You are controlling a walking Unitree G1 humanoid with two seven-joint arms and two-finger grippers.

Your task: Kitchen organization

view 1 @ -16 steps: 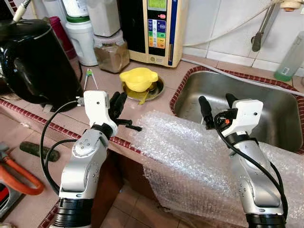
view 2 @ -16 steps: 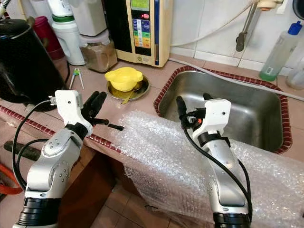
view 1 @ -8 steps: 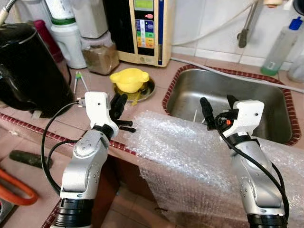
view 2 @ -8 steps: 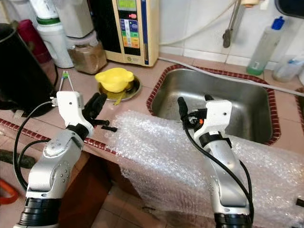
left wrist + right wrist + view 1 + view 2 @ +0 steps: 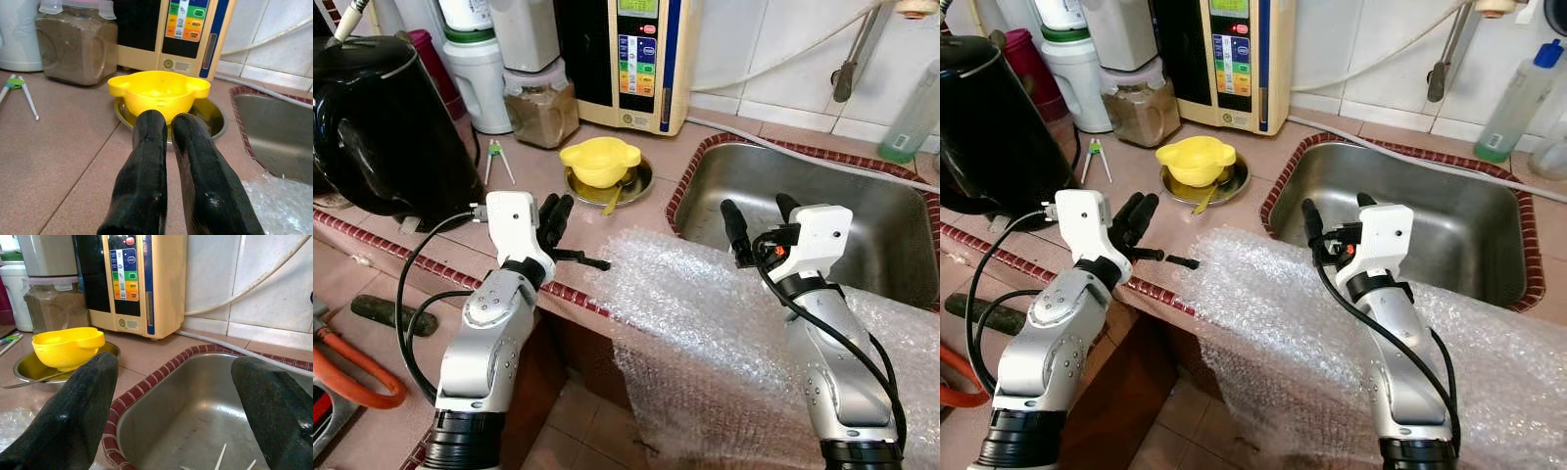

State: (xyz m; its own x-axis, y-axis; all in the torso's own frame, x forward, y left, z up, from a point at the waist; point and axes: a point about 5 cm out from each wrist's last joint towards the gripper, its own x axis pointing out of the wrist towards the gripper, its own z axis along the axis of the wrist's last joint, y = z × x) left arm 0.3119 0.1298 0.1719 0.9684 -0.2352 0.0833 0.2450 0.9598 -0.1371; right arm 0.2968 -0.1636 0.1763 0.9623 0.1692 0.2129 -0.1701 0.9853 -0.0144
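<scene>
A yellow bowl [image 5: 600, 162] sits in a shallow steel dish [image 5: 641, 186] on the tiled counter, left of the steel sink [image 5: 862, 225]. A sheet of bubble wrap [image 5: 705, 304] drapes over the counter's front edge. My left gripper [image 5: 553, 211] is shut and empty, hovering over the counter just short of the bowl [image 5: 159, 90]. A small black piece [image 5: 1183, 262] lies on the counter beside it. My right gripper [image 5: 759, 215] is open and empty above the bubble wrap at the sink's [image 5: 195, 416] near rim.
A black kettle [image 5: 382, 117] stands at the far left. A jar of brown powder [image 5: 541, 113], a white appliance and a water ioniser [image 5: 631, 59] line the back wall. Green-tipped tongs [image 5: 497, 157] lie near the jar. A bottle [image 5: 1518, 103] stands behind the sink. An orange hose [image 5: 352, 377] lies on the counter at the left.
The head camera has swayed, so the whole picture has shifted. Both arms hold the same pose over the counter; the left gripper stays shut and the right open.
</scene>
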